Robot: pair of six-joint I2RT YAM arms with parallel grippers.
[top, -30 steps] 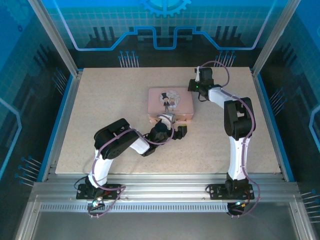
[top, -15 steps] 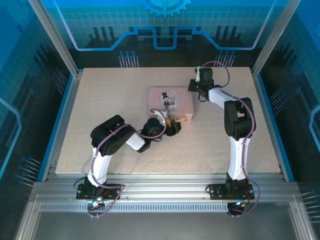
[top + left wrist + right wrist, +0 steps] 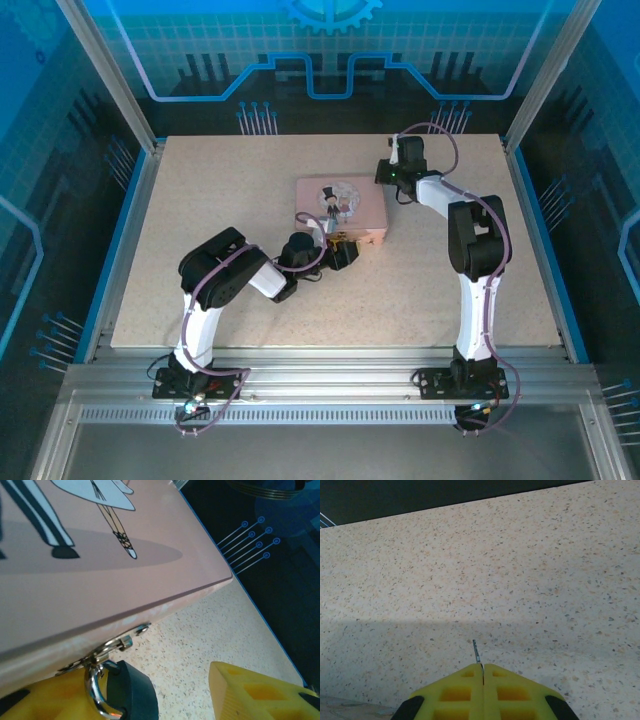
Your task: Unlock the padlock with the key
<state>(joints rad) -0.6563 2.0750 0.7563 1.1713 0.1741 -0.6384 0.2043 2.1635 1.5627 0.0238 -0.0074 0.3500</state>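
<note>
2 arms are seen in the top view: the left arm (image 3: 200,325) at lower left and the right arm (image 3: 475,310) at right. Both are built of white links and black joints, with purple cables (image 3: 432,124) looped alongside. Yellow fingers (image 3: 455,692) with square recesses are seen in the right wrist view.

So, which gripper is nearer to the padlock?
Left. The left gripper straddles the padlock at the pink box's front; the right gripper, holding the key, is beyond its far corner.
</note>
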